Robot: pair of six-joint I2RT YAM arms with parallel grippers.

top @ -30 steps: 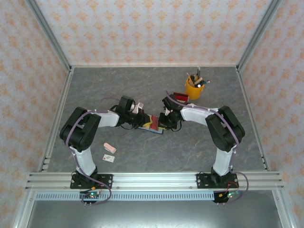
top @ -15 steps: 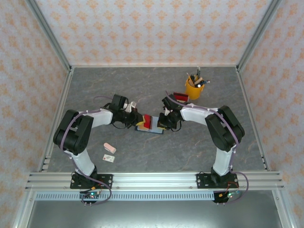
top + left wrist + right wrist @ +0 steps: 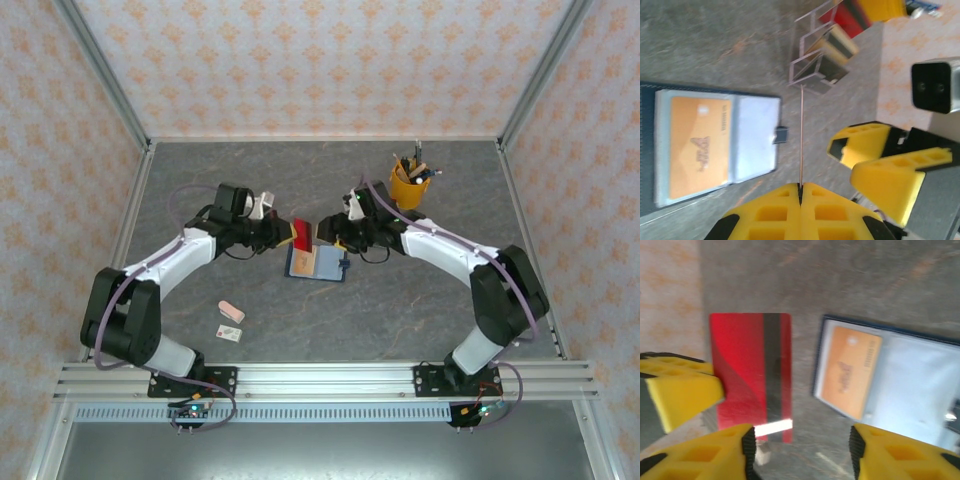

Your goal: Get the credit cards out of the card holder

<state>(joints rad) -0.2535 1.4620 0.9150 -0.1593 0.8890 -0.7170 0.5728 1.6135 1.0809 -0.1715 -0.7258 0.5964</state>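
we grip the red card (image 3: 747, 370) in clenched left jaws near the open wallet (image 3: 755, 137); right jaws released.

In the left wrist view the card holder (image 3: 756, 137) runs off the frame at 9 o'clock, and the print on the tan-orange card (image 3: 700, 147) is blurred. The red card (image 3: 801, 135) stands edge-on, a thin line. The right wrist view cuts the card holder off at 3 o'clock. From above, the white card (image 3: 231, 334) has marks too small to read.
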